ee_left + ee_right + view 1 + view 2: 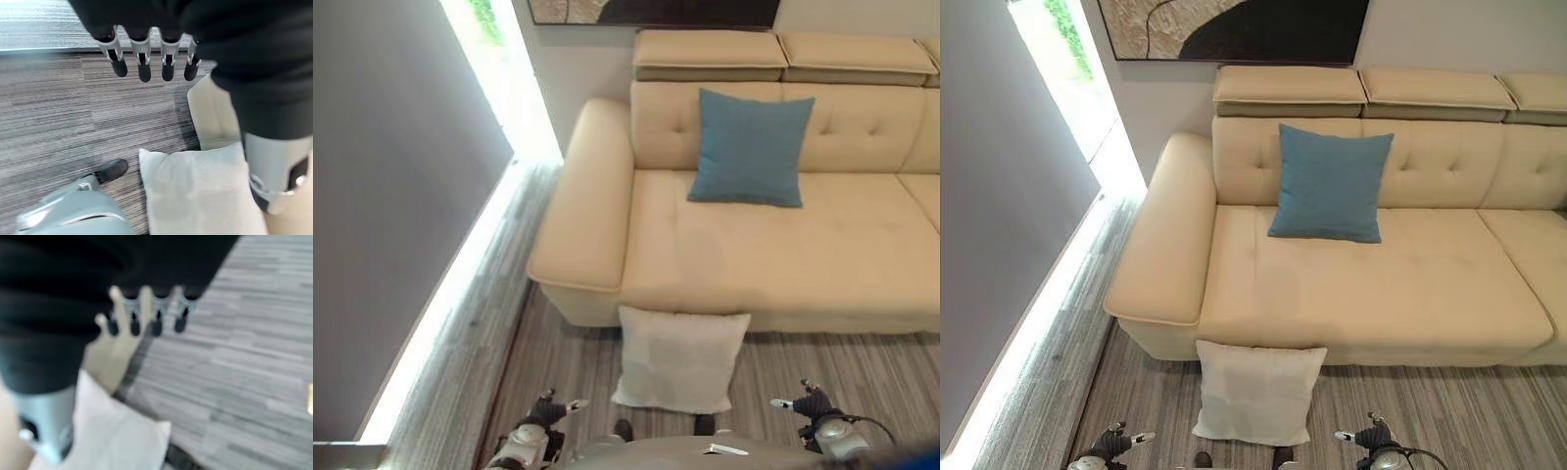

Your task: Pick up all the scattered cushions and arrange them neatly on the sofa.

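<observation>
While a blue cushion (748,148) is leaning on the sofa (783,245) backrest, a white cushion (677,358) is leaning against the sofa front. The left hand (546,408) and right hand (811,401) are hovering beside the white cushion, fingers straight, holding nothing.

We see the sofa (783,245) run out past the frame on our right hand's (811,401) side. Beside that hand, the white cushion (112,440) is blurred, its lower part cut off by the edge.

Abstract painting (1234,29) on the wall, striped grey carpet (1449,416) below
</observation>
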Available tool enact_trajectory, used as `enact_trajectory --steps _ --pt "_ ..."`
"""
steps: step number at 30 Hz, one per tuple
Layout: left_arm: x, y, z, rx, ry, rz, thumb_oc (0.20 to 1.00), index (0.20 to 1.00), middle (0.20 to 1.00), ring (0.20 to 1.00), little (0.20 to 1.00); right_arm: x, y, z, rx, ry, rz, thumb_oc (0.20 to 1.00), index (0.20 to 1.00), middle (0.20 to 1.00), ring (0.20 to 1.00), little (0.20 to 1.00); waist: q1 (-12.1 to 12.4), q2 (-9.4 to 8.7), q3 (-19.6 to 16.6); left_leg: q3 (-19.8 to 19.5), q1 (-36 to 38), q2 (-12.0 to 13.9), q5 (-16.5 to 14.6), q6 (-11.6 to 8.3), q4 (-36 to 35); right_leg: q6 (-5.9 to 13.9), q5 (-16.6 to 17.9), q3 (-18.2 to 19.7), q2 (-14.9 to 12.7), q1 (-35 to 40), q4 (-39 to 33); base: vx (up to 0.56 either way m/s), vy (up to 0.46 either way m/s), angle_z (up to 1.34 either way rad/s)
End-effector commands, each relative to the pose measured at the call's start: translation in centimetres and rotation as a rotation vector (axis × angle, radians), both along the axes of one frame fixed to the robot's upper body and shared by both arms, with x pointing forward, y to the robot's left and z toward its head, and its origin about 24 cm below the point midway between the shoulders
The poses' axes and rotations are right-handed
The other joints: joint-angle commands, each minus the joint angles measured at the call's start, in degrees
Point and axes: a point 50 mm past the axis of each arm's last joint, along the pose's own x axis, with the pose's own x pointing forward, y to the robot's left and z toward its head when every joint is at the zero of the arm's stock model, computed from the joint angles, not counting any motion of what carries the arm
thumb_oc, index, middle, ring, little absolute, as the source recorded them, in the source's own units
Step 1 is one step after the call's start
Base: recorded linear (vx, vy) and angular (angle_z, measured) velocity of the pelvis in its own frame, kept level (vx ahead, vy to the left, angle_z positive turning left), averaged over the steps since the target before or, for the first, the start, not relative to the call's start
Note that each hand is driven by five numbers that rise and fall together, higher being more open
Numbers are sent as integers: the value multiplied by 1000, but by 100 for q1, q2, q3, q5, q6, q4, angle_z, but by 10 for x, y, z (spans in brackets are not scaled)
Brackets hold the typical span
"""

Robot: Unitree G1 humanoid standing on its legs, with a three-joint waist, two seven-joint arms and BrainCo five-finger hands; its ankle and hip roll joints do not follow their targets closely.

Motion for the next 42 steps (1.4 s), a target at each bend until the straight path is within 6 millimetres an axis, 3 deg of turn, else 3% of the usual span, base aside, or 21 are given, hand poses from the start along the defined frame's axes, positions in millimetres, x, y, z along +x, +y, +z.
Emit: enact_trajectory --steps 1,9,14,15,19,21,23,26,30,32,34,35,39,42 --pt "21 10 9 54 -47 -50 1000 1000 1000 1000 1000 21 0 9 -32 -61 42 1000 1000 1000 1000 1000 38 -127 190 -19 -305 -99 -400 -44 372 568 -545 67 -222 -82 699 -5 -22 -25" --pt "41 10 17 60 -119 -40 1000 1000 1000 1000 1000 37 -7 20 -52 -135 21 1000 1000 1000 1000 1000 8 -99 310 -23 -684 -118 -365 -118 528 407 -592 -94 -279 -176 432 -41 -58 5" --pt "80 9 37 60 -268 -25 1000 1000 1000 1000 1000 69 -10 41 -68 -271 8 1000 1000 1000 1000 1000 -56 -16 665 -92 -1590 -46 -354 -132 1010 289 -612 -121 -332 -1118 930 -138 -40 15" --pt "80 9 37 60 -268 -25 1000 1000 1000 1000 1000 69 -10 41 -68 -271 8 1000 1000 1000 1000 1000 -55 -16 657 -92 -1600 -46 -355 -131 1014 289 -613 -120 -332 -1128 934 -112 -22 10" --pt "125 6 69 63 -471 5 1000 1000 1000 1000 1000 107 -4 70 -72 -450 9 1000 1000 1000 1000 1000 -85 39 847 -106 -2432 -63 -298 -139 1339 214 -611 -43 -389 -2008 1344 -52 -35 5" --pt "151 1 91 56 -592 53 1000 1000 1000 1000 1000 128 2 87 -73 -542 -8 1000 1000 1000 1000 1000 -77 92 972 -147 -2887 -94 -431 -192 1553 235 -757 3 -420 -2480 1570 -35 -39 -3" --pt "179 -6 118 45 -725 98 1000 1000 1000 1000 1000 157 8 116 -82 -693 -42 1000 1000 1000 1000 1000 -112 105 1103 -158 -3777 -3 -525 -173 2150 200 -833 45 -493 -3328 2118 -177 -29 0" --pt "192 -7 133 43 -783 112 1000 1000 1000 1000 1000 168 8 131 -91 -763 -66 1000 1000 1000 1000 1000 -130 121 1094 -155 -4370 67 -608 -158 2561 165 -898 80 -527 -3889 2484 -74 -9 11" --pt "232 -13 187 71 -967 100 1000 1000 1000 1000 1000 206 10 196 -137 -1019 -115 1000 1000 1000 1000 1000 -217 183 1075 -265 -6041 181 -839 -130 3664 66 -1157 295 -587 -5557 3661 -59 21 6" --pt "240 -15 202 76 -1014 91 1000 1000 1000 1000 1000 214 12 212 -155 -1082 -126 1000 1000 1000 1000 1000 -236 208 1032 -274 -6512 209 -940 -107 3962 38 -1264 336 -598 -6012 3956 19 2 -4" --pt "260 -18 244 77 -1139 96 1000 1000 1000 1000 1000 228 13 248 -181 -1194 -150 1000 1000 1000 1000 1000 -270 247 1013 -278 -7469 163 -1079 -24 4511 3 -1471 435 -591 -6985 4581 69 2 -5" --pt "263 -18 252 78 -1161 98 1000 1000 1000 1000 1000 231 13 256 -181 -1223 -155 1000 1000 1000 1000 1000 -283 257 1011 -258 -7634 151 -1104 -9 4618 0 -1486 448 -584 -7162 4692 68 6 2" --pt "272 -18 271 71 -1199 114 1000 1000 1000 1000 1000 238 18 274 -161 -1282 -171 1000 1000 1000 1000 1000 -318 248 997 -290 -8133 143 -1158 27 4899 -18 -1553 498 -579 -7669 4979 52 -7 -1" --pt "282 -21 299 42 -1267 122 1000 1000 1000 1000 1000 244 25 294 -127 -1352 -184 1000 1000 1000 1000 1000 -375 228 1045 -319 -8544 144 -1192 44 5072 -9 -1597 556 -563 -8100 5173 50 -8 -9"
